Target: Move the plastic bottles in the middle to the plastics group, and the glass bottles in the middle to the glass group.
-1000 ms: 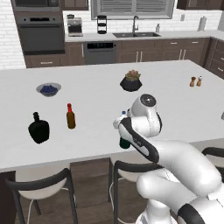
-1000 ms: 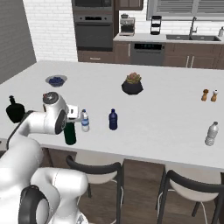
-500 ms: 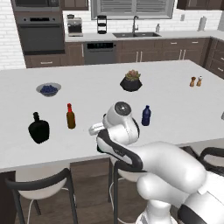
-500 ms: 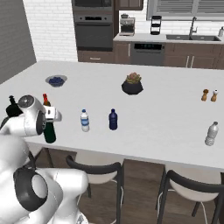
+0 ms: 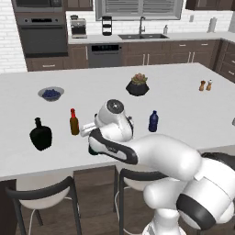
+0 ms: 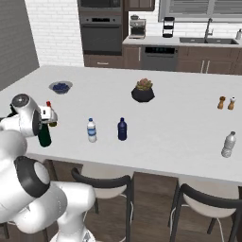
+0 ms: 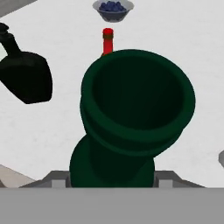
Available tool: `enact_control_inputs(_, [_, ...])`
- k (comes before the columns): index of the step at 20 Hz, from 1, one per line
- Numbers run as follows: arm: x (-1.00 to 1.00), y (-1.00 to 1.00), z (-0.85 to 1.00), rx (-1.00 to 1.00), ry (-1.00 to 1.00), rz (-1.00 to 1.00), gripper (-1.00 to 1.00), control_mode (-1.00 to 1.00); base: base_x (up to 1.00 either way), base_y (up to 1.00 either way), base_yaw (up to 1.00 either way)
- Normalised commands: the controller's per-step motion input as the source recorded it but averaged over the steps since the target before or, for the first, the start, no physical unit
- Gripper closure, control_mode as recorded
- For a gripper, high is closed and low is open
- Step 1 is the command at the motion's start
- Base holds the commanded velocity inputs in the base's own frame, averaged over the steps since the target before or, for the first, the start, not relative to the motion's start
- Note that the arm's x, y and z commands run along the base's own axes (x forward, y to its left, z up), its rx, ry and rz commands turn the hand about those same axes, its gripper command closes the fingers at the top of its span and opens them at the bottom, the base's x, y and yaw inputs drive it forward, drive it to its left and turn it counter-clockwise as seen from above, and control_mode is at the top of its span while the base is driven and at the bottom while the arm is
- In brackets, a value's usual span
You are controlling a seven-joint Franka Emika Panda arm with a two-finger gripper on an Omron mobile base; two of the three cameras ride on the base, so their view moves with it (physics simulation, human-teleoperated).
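The gripper [image 6: 45, 124] clasps the green bottle [image 7: 131, 118] around its body (mouth gaping in the hand view), the amber bottle [image 5: 74, 122] just beyond.

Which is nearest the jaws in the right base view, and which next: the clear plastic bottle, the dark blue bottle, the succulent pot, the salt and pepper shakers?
Measured from the gripper:
1. Clear plastic bottle, just to its right near the front edge.
2. Dark blue bottle, next along.
3. Succulent pot, mid-counter, further back.
4. Salt and pepper shakers, far right.
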Motion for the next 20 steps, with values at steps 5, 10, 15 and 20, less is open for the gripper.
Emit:
enact_control_inputs(5, [0.20, 0.42, 0.00, 0.00, -0.01, 0.02, 1.00, -1.00, 0.00, 0.00, 0.00])
enact_control_inputs(10, [0.26, 0.63, 0.00, 0.00, -0.02, 0.00, 1.00, -1.00, 0.00, 0.00, 0.00])
enact_control_inputs(15, [0.43, 0.34, 0.00, -0.01, 0.00, 0.00, 1.00, -1.00, 0.00, 0.00, 0.00])
enact_control_inputs(20, [0.29, 0.14, 0.00, 0.00, 0.00, 0.00, 1.00, -1.00, 0.00, 0.00, 0.00])
